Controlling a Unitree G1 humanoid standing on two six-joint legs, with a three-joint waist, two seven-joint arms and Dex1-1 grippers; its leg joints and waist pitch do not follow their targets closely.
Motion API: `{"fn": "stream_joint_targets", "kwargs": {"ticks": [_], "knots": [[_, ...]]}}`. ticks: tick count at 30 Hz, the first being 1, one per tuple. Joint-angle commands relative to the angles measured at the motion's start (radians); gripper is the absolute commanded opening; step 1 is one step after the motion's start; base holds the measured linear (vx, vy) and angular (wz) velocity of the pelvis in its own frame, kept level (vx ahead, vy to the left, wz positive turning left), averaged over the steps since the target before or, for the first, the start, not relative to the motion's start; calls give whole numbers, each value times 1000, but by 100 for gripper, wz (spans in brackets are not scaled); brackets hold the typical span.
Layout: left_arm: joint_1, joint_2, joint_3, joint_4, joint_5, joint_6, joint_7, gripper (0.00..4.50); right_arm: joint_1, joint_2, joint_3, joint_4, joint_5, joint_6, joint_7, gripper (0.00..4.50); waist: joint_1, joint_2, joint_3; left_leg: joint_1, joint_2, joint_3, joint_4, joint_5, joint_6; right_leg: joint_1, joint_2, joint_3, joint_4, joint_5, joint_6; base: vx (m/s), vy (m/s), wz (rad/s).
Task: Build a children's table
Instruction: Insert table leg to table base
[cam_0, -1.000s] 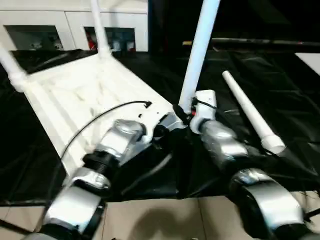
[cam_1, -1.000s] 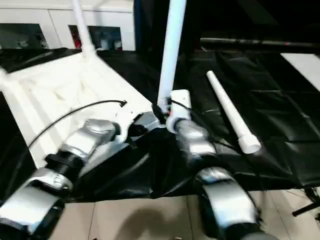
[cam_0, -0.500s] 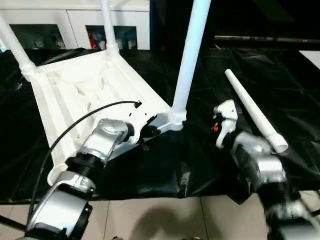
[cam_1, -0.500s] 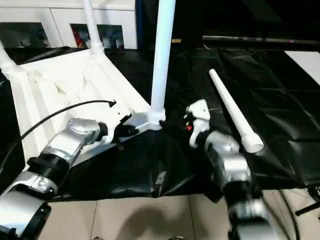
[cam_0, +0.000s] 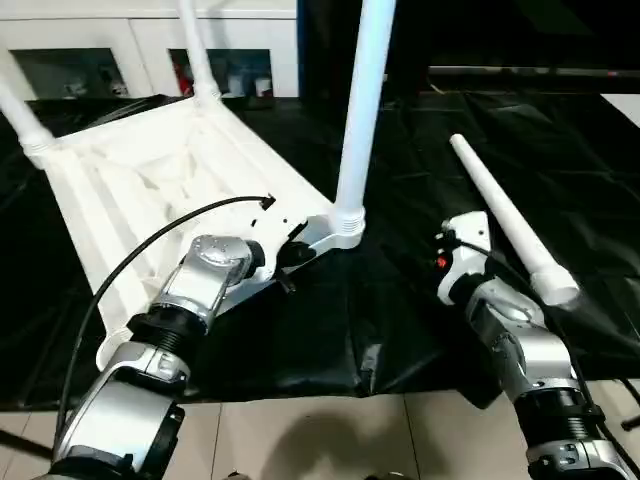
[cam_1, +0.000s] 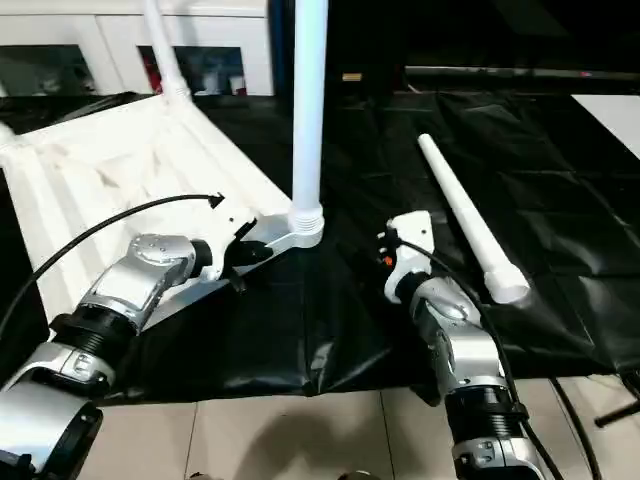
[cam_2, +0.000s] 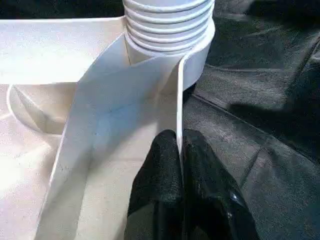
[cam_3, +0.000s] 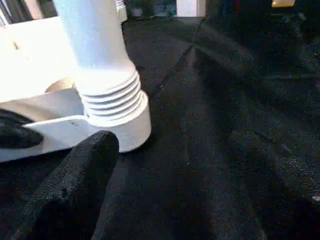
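Head views:
- tabletop (cam_0: 150, 180): white, underside up on black-draped work table (cam_0: 420, 300); far left part cut off by frame edge.
- near leg (cam_0: 362, 100): upright in near corner socket (cam_0: 345, 225), top out of frame.
- 2 far legs (cam_0: 197, 50): upright at back corners, tops cut off.
- loose leg (cam_0: 505, 222): flat on cloth, well apart from top, beside R forearm.
- left gripper (cam_0: 290, 258): at top's rim by socket; fingers hard to make out here.
- right gripper (cam_1: 395, 250): short of socket, nothing in it; fingers hidden behind wrist.

L wrist view:
- fingers (cam_2: 165, 200): pinched tight on thin rim wall just below threaded socket.

R wrist view:
- one finger (cam_3: 75, 190): blurred, near; other dark, at right. Jaws wide apart, empty.
- socket w/ leg threads visible, not touched.
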Motion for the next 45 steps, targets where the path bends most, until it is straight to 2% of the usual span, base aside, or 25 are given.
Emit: {"fn": "stream_joint_targets", "kwargs": {"ticks": [1, 6, 8, 9, 10, 11, 12, 13, 14, 15, 16, 18, 19, 20, 21, 22, 23, 24, 25, 26, 28, 30, 32, 36, 45], "knots": [[12, 6, 57, -29, -52, -43, 21, 0, 4, 2, -2, -34, -15, 23, -12, 393, 12, -14, -63, -38, -2, -2, -58, -259, 201, 132, -89, 7, -102, -519, -143, 25, 14, 42], [11, 5, 58, -26, -50, -44, 18, 0, 1, -6, 6, -39, -22, 27, -9, 393, 1, 5, -69, -51, -10, -16, -54, -159, 226, 187, -70, -45, -116, -430, -122, 74, 11, 44], [12, 7, 58, -26, -48, -41, 19, 0, 2, -10, 15, -45, -26, 31, -9, 393, -19, 14, -76, -11, -25, -43, -56, -23, 329, 189, -24, -58, -94, -254, -147, 166, 35, 52], [12, 7, 59, -27, -46, -41, 19, 0, 3, -12, 17, -47, -27, 33, -10, 393, -40, 20, -86, 49, -27, -83, -54, 109, 441, 165, 15, -56, -59, -159, -151, 201, 36, 55], [12, 7, 60, -26, -45, -41, 18, 0, 3, -13, 18, -48, -26, 34, -9, 393, -59, 20, -85, 78, -25, -117, -56, 178, 521, 144, 35, -54, -34, -144, -141, 228, -6, 56], [12, 7, 60, -26, -45, -41, 18, 0, 3, -14, 18, -48, -26, 34, -9, 393, -93, 32, -94, 198, 14, -219, -47, 315, 687, 30, 55, -28, 50, -212, -90, 212, -96, 45], [13, 7, 60, -26, -43, -43, 17, 0, 3, -15, 19, -49, -26, 35, -8, 393, -112, 25, -99, 232, 52, -274, -55, 409, 752, -15, 40, 10, 90, -254, -47, 212, -96, 45], [13, 7, 58, -27, -42, -45, 14, 0, 4, -17, 18, -51, -28, 28, -3, 393, -108, 13, -96, 253, 90, -301, -49, 564, 755, -76, -6, 92, 123, -249, 10, 151, -181, 22], [14, 8, 57, -28, -42, -52, 11, 0, 3, -16, 10, -51, -21, 34, -1, 393, -114, -26, -96, 216, 54, -304, -48, 536, 618, -72, -55, 192, 104, -132, 52, 29, -205, 13], [16, 9, 55, -30, -41, -66, 6, 0, 1, -10, -7, -49, -1, 56, 1, 393, -74, -98, -90, 83, -111, -157, 24, 242, 353, 70, -61, 267, 1, 107, 86, 29, -205, 13], [17, 9, 53, -32, -42, -64, 2, 0, 0, -12, -8, -48, 0, 58, 5, 393, -5, -84, -98, -50, -164, -63, 128, -19, 266, 201, -95, 315, 0, 550, 84, 59, -130, 39], [22, 10, 54, -43, -56, -62, -23, 0, 3, -21, 0, -54, -3, 57, 17, 393, -1, -100, -103, -88, -141, -33, 106, 59, 154, 219, -43, 253, 83, 1199, 90, 121, -33, 28], [25, 8, 60, -48, -67, -69, -32, 0, 5, -25, 4, -59, -3, 57, 24, 393, 29, -69, -97, -73, -127, -2, 50, 184, 148, 185, 11, 198, 120, 1605, 130, 0, 0, 0], [29, 7, 66, -52, -73, -76, -38, 0, 6, -28, 8, -63, 0, 57, 27, 393, 26, -40, -99, -69, -107, -6, 23, 262, 176, 170, 16, 177, 130, 1546, 135, -108, 90, -4], [33, 11, 66, -56, -77, -79, -55, 0, 7, -34, 15, -68, 1, 57, 37, 393, 12, 18, -109, -20, -13, -52, 24, 420, 276, 102, -3, 133, 138, 1212, 137, -108, 90, -4], [35, 13, 67, -57, -77, -80, -65, 0, 8, -36, 18, -71, 2, 57, 43, 393, -48, 29, -104, 86, 180, -195, 21, 661, 546, -31, -69, 160, 182, 474, 114, -93, 28, -15], [40, 19, 61, -62, -76, -87, -85, 0, 8, -41, 22, -74, 1, 59, 53, 393, -57, 18, -112, 139, 208, -238, 36, 829, 600, -75, -102, 204, 161, 219, 95, -75, 39, -12], [48, 27, 51, -70, -74, -98, -115, 0, 10, -48, 27, -78, -2, 62, 72, 393, -54, -8, -98, 94, 125, -203, 44, 841, 506, -69, -113, 253, 104, 169, 80, -75, 39, -12], [53, 31, 43, -75, -72, -107, -136, 0, 10, -52, 29, -81, -5, 64, 86, 393, -20, -53, -87, -16, -16, -108, 50, 472, 349, 14, -99, 247, 34, 276, 111, -128, 161, -5], [55, 33, 40, -78, -72, -111, -143, 0, 11, -53, 30, -82, -6, 64, 91, 393, -2, -48, -71, -40, -46, -72, 41, 278, 287, 31, -104, 222, 2, 223, 108, -145, 149, -7], [75, 56, 11, -110, -72, -156, -224, 0, 13, -71, 41, -94, -4, 63, 130, 393, 23, -27, -68, -19, -13, -43, -23, -66, 105, 67, -76, 162, -15, -124, -60, -125, 105, -12], [84, 66, 0, -128, -75, -163, -260, 0, 14, -84, 47, -100, -4, 57, 151, 393, 6, -7, -63, 6, 15, -34, -63, -226, 73, 45, -41, 135, -13, -208, -186, -78, 34, -15], [94, 89, -22, -152, -80, -176, -326, 0, 19, -114, 42, -118, 37, 77, 221, 413, 3, -6, -63, 17, 29, -18, -70, -337, 51, 37, -48, 135, -22, -212, -235, -74, 22, 1], [104, 109, -32, -173, -96, -183, -388, 0, 35, -156, 57, -154, 72, 96, 311, 440, 36, -19, -63, 17, 35, 32, -62, -294, 53, 30, -69, 150, -38, -259, -227, -34, 5, 5], [125, 129, -45, -221, -113, -175, -481, 0, 76, -252, 143, -211, 40, 90, 481, 446, 67, -25, -71, 11, 39, 53, -59, -215, 68, 19, -62, 147, -26, -180, -205, 0, 0, 0]]}}
